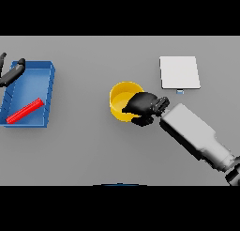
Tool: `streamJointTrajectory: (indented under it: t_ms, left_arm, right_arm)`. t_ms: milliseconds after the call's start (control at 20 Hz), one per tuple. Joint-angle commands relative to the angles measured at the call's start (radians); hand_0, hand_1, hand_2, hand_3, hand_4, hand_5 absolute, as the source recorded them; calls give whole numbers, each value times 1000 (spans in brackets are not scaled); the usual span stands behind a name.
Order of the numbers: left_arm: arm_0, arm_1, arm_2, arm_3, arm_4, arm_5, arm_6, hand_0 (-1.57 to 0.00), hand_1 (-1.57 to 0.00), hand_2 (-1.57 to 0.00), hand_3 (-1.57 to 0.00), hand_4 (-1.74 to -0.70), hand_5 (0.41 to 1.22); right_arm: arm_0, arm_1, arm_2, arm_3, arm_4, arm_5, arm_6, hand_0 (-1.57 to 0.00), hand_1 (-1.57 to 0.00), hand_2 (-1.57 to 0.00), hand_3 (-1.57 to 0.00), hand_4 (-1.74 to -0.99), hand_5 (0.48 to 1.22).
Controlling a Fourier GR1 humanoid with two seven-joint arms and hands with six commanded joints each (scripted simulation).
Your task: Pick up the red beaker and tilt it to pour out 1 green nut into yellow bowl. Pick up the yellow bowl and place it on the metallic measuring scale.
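Yellow bowl: round and smooth, on the grey desk, left of the flat pale square scale.
Right robot hand: dark fingers curled over the bowl's right rim, gripping it.
Red beaker: slim, lying aslant in the blue tray, well apart.
Left robot hand: at tray's far-left corner, fingers relaxed, empty.
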Motion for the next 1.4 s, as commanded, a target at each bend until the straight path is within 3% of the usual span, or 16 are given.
streamJointTrajectory:
  t_ms: [0,100,250,500,550,700,800,1000,1100,1200,1350]
  left_arm:
    - [-5,1,-2,2,-5,1,0,1,1,1,1,-719,693]
    - [-3,12,5,-6,1,2,3,1,1,1,1,-724,696]
    - [-6,7,2,-1,-2,-4,-5,1,1,1,1,-725,694]
    - [-11,6,-4,7,-4,-19,-2,1,1,1,1,-717,693]
    - [-6,2,-2,10,-2,-16,-10,1,1,1,1,-716,694]
    - [-3,9,2,3,4,-15,3,1,1,1,1,-719,696]
    - [3,7,-1,-7,4,-12,-1,1,1,1,1,-724,693]
    - [-12,11,-7,-5,-4,-16,22,1,1,1,1,-717,686]
    - [-7,8,-11,-12,-7,-14,16,1,1,1,1,-714,686]
    - [-10,12,-3,-15,-1,-13,14,1,1,1,1,-718,686]
    - [-5,22,-6,-34,-3,-7,24,1,1,1,1,-723,698]
  right_arm:
    - [-6,5,2,11,1,-2,-5,-1045,-1009,-870,-574,-1552,1079]
    - [8,-6,-2,0,-7,-21,-26,-1235,-1211,-1122,-834,-1614,1130]
    - [1,-12,11,-6,1,-31,-27,-1399,-1387,-1222,-1117,-1676,1174]
    - [-2,0,-12,-10,-15,-44,-7,-1515,-1511,-1314,-1285,-1720,1206]
    - [-2,-17,-24,-20,-27,-34,-25,-1526,-1523,-1319,-1311,-1724,1209]
    - [0,-45,-57,-55,-50,-6,-12,-1548,-1546,-1337,-1331,-1732,1215]
    - [11,-59,-83,-120,-75,36,30,-1556,-1555,-1389,-1284,-1735,1217]
    - [-6,-110,-140,-180,-91,47,48,-1565,-1565,-1426,-1194,-1739,1219]
    - [-2,-130,-160,-191,-88,37,76,-1567,-1567,-1478,-1170,-1740,1220]
    - [7,-146,-163,-198,-90,31,59,-1559,-1568,-1512,-1163,-1740,1220]
    - [-8,-172,-196,-181,-84,15,76,-1565,-1570,-1513,-1155,-1741,1220]
